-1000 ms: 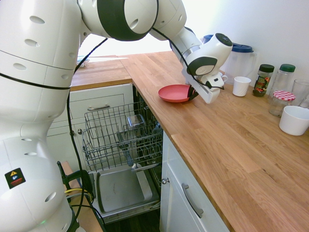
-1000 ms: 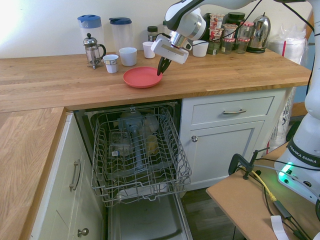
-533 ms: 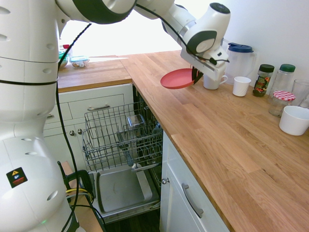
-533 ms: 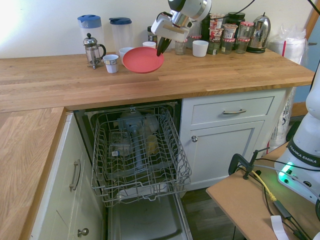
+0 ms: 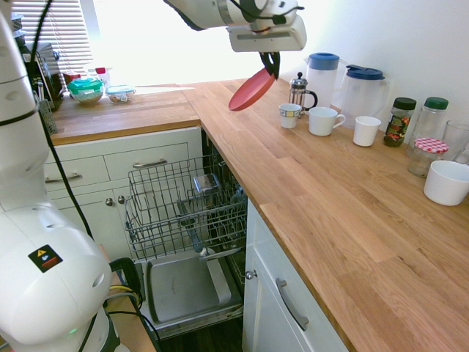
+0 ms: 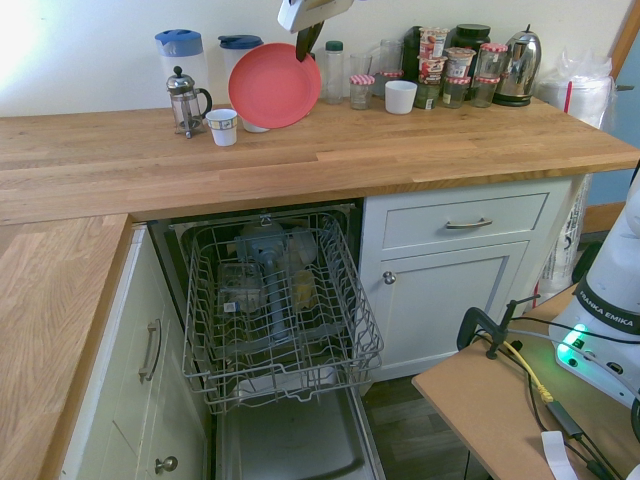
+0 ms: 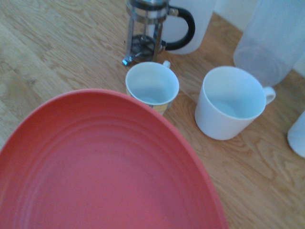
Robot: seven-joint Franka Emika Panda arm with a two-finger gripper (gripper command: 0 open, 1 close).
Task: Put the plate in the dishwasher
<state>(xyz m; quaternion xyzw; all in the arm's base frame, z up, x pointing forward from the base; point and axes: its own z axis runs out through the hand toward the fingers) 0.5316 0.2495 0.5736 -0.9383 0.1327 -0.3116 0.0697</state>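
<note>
The dishwasher (image 6: 280, 320) is seen open at lower centre, its wire rack (image 5: 187, 205) pulled out below the bench (image 6: 420, 150). High in the frame, the plate (image 6: 273, 85) is held tilted by its upper rim, clear of the bench, with the gripper (image 6: 304, 42) fingers closed on it. It is judged light, stiff and somewhat slippery plastic, so a rim hold suits it.

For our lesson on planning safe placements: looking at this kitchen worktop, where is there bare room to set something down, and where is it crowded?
Bare wood runs along the front of the worktop, above the white drawer, and on the corner stretch left of the dishwasher rack. It is crowded along the back wall: French press, small cup, jugs, jars and kettle.
</note>
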